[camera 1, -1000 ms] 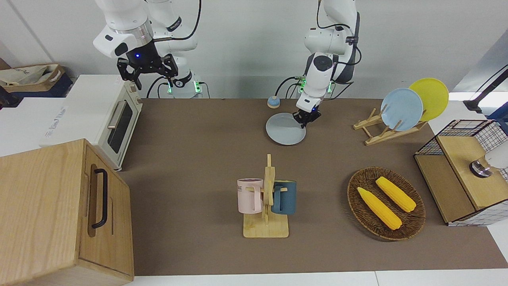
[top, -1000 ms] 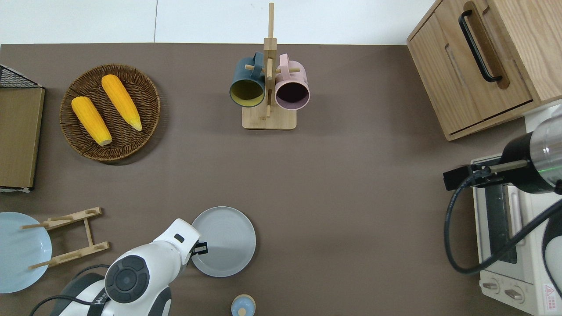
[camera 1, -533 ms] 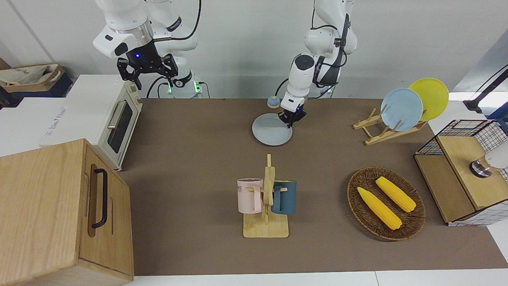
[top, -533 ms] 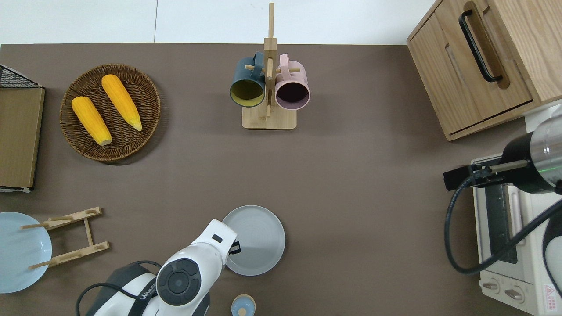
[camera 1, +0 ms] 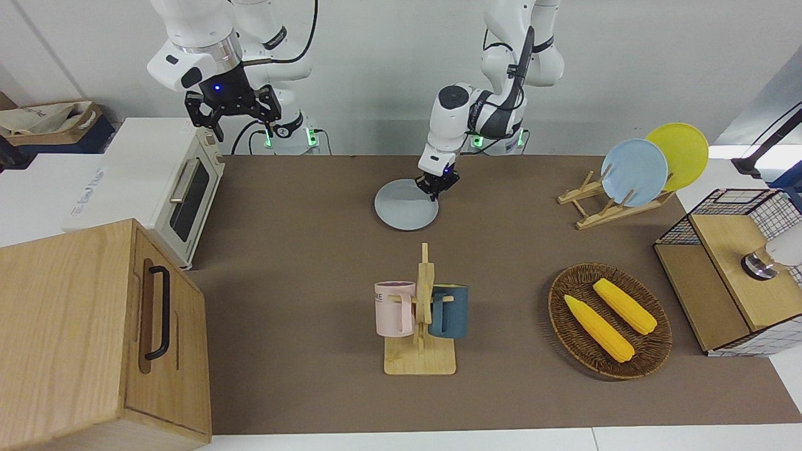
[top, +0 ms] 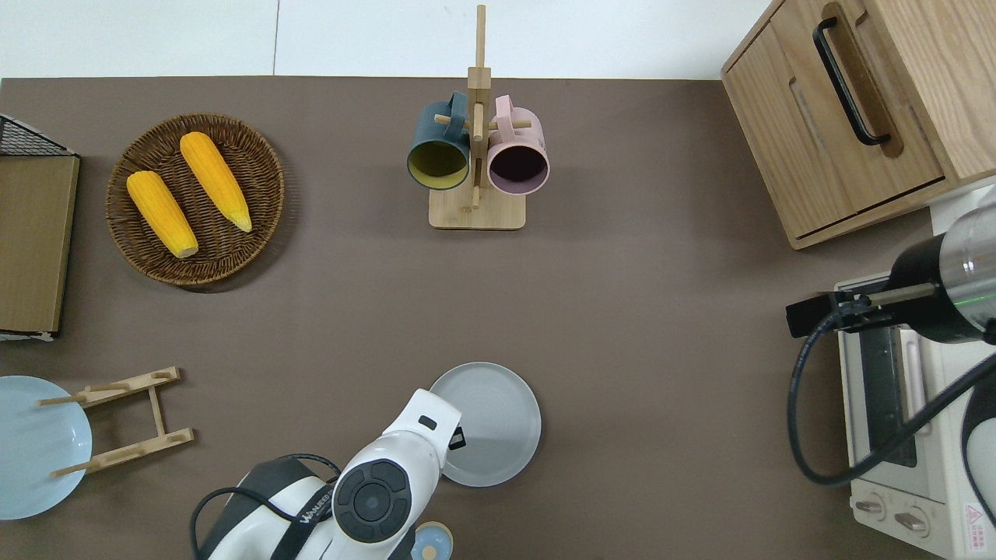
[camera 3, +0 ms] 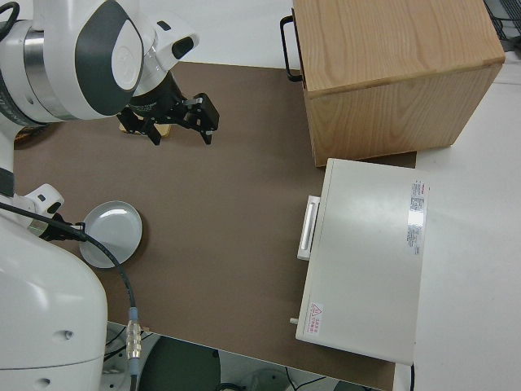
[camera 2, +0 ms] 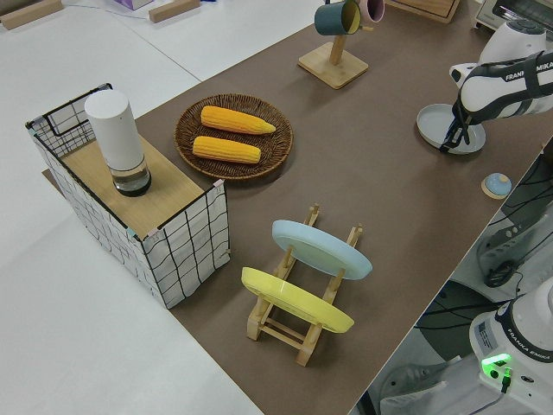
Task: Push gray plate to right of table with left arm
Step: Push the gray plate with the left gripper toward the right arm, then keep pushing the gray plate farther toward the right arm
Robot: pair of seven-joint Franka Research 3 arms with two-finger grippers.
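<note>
Front view: left gripper (camera 1: 435,191) on gray plate (camera 1: 404,212) rim, fingers unclear; overhead hides it. Right gripper (camera 1: 233,119) parked, fingers apart. Basket (camera 1: 655,347) holds two corn cobs (camera 1: 598,328).

The gray plate (top: 492,424) is set on the tabletop (top: 638,327), nearer to the robots than the mug rack (top: 476,167).

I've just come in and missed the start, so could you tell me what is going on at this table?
The left arm is sliding the gray plate across the table toward the right arm's end. The left gripper is down at the plate's rim on the side toward the left arm's end, pressing against it rather than lifting it. The plate lies flat, close to the robots' edge and about midway along the table. The right arm is parked, its gripper open.
</note>
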